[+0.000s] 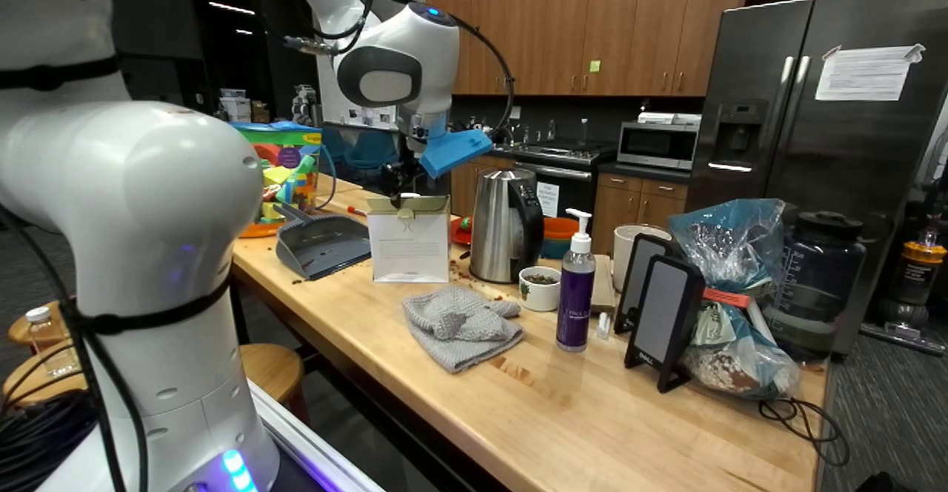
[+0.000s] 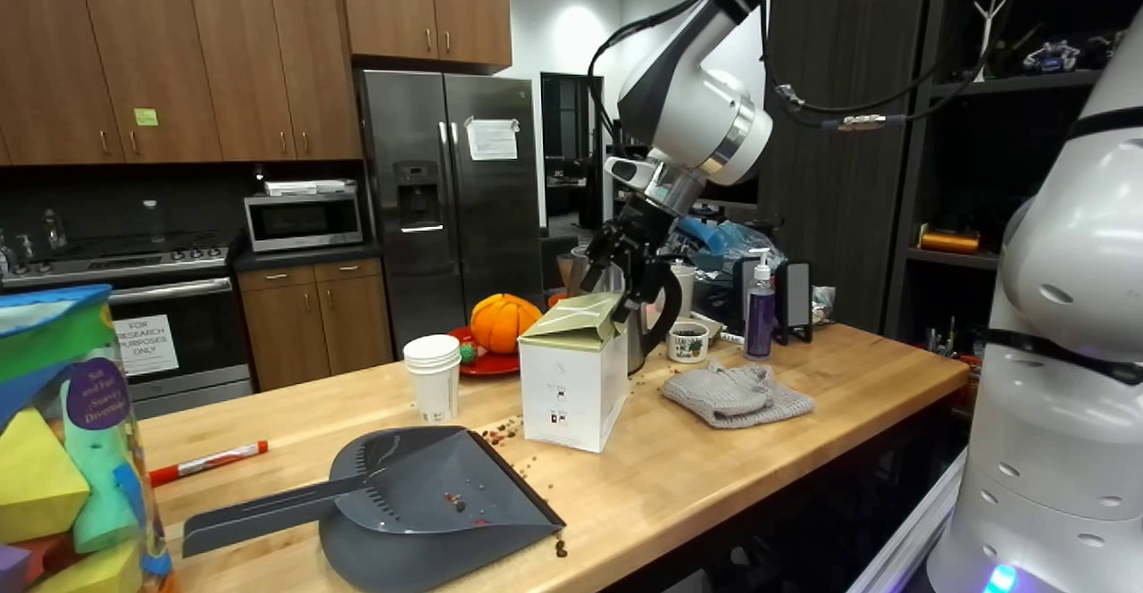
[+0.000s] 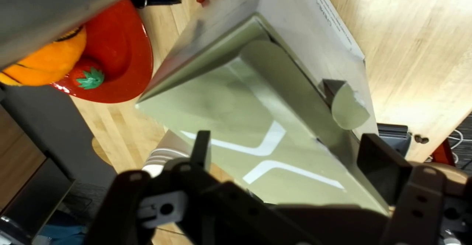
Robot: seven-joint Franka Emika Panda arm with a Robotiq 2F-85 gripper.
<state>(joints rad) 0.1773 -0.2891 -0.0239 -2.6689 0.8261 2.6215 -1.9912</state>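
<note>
I had hand, jaws apart, just above green lid of upright white carton on bench; couldn't tell whether touching.

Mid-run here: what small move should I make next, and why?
I'd probably ease the gripper slightly lower, jaws apart, then check contact: in the wrist view, its fingers stand apart toward opposite sides of the green lid, which sits ajar on the white box; whether they touch it is unclear.
</note>
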